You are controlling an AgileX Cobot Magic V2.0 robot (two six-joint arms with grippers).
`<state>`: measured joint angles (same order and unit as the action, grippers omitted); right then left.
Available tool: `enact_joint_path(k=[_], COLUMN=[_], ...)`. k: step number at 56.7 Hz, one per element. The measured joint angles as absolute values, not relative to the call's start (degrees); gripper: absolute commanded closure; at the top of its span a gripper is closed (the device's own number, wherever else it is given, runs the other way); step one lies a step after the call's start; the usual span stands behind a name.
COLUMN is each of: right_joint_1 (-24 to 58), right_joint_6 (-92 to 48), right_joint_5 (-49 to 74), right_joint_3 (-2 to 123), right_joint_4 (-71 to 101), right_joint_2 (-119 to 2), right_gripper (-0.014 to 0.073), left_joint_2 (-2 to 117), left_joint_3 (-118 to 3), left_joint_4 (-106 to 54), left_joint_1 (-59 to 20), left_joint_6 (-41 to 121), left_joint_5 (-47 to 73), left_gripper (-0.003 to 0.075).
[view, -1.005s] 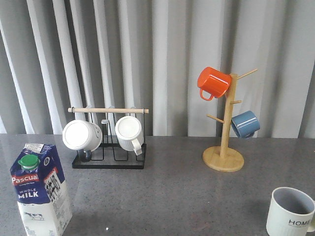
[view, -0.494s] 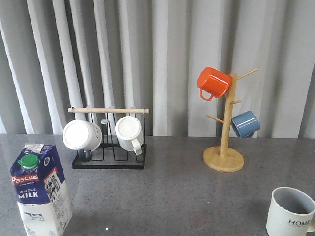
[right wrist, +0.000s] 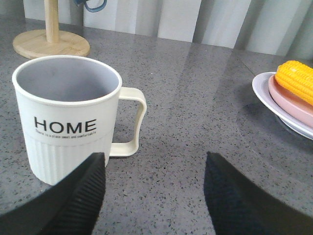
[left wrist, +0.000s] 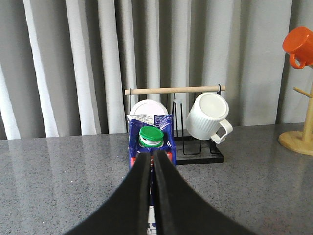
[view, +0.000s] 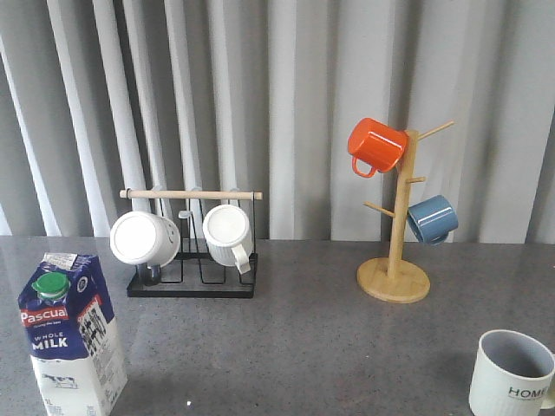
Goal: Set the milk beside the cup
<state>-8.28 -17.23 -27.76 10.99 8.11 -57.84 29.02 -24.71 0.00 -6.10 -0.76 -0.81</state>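
Milk (view: pixel 71 338) far left, cup (view: pixel 512 374) far right, well apart.

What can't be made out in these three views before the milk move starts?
- Blue-and-white gable-top milk carton: base cut by the front view's bottom edge; in the left wrist view the shut left gripper hides its lower body.
- Pale ribbed HOME mug: handle cut by the front view's right edge.
- Yellow corn cob and white plate: cut by the right wrist view's edge.
- Open right gripper: absent from the front view.

Left hand (left wrist: pixel 152 196): smooth black curved fingers. Right hand (right wrist: pixel 154 196): black fingers, ribbed inner pads.
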Motion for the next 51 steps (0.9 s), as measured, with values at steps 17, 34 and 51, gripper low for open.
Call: enact_joint_path(k=[17,34,51], right_joint_1=[-8.3,-8.3,-8.3], right_joint_6=[-17.2,-17.2,-17.2], right_joint_5=[-27.9,-28.0,-28.2], right_joint_3=[11.0,11.0,11.0], right_joint_4=[8.1,8.0,8.0], right_joint_2=[-57.8,-57.8,-57.8], right_gripper=[0.0153,0.0153,0.0153], left_joint_2=[29.0,29.0,29.0], left_joint_3=[-24.7,-24.7,-24.7], left_joint_4=[0.0,-0.4,-0.4], left_joint_1=[-6.1,-6.1,-6.1], left_joint_6=[-0.8,-3.6,-5.1], left_joint_5=[-0.9,-1.0,-1.0], left_gripper=[0.068,0.0251,0.0079])
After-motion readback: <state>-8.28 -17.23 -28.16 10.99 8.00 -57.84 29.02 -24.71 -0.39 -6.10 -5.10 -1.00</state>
